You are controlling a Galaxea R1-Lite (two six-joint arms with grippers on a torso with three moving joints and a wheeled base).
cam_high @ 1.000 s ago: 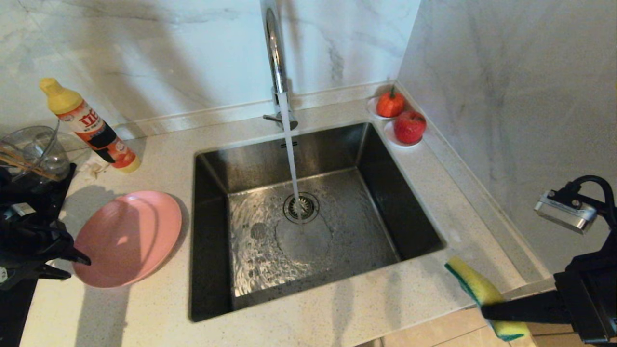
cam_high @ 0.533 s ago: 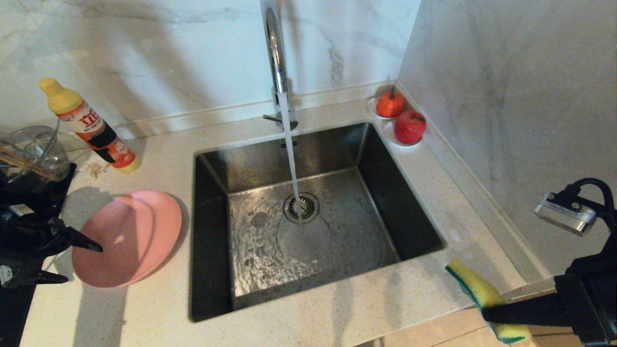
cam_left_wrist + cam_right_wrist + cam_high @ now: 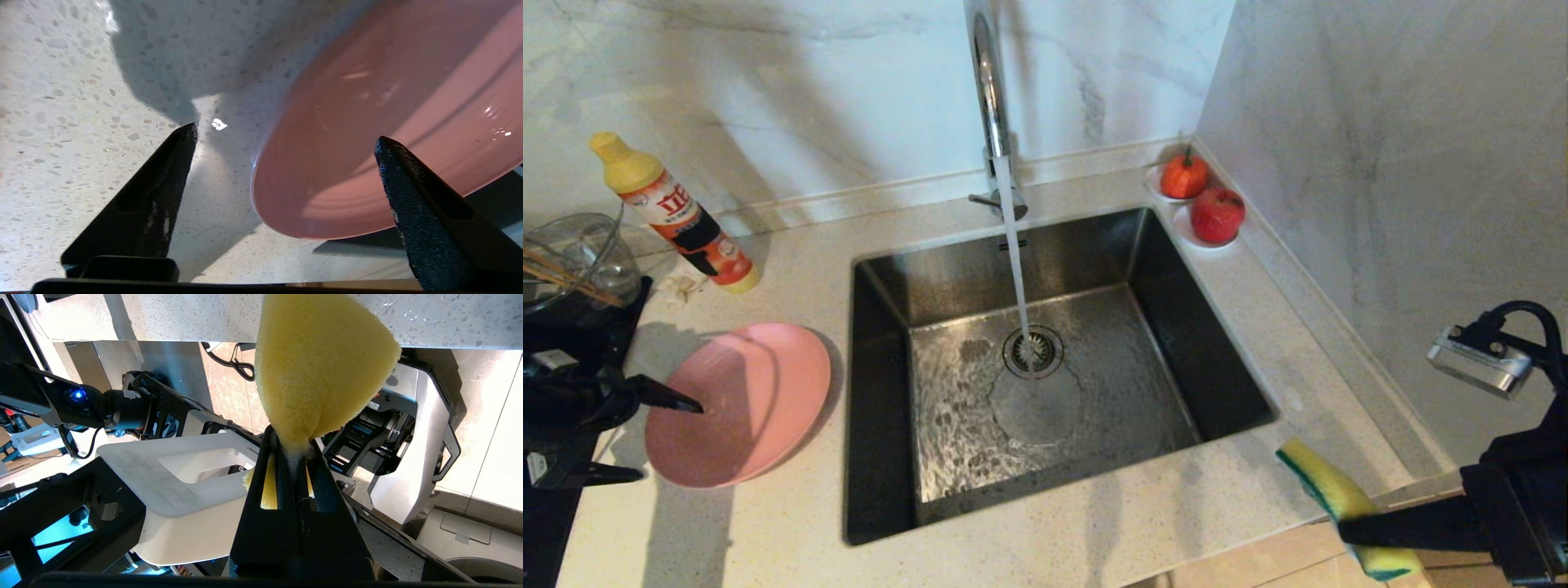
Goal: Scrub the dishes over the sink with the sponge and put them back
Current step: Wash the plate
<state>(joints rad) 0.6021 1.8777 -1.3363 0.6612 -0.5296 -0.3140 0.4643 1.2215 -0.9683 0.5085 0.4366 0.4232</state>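
Left of the sink, the released left gripper [image 3: 658, 437] straddles the stiff, slick-looking round pink plate's [image 3: 743, 400] near rim, probably the best hold.

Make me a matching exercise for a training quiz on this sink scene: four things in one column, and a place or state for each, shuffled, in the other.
Things:
1. pink plate
2. sponge
3. detergent bottle
4. left gripper

Places or states:
A. pinched in the right gripper, off the counter's front edge
B. jaws wide apart, straddling a rim
C. on the counter left of the sink
D. standing near the back wall, left of the faucet

Pairs: 1-C, 2-A, 3-D, 4-B
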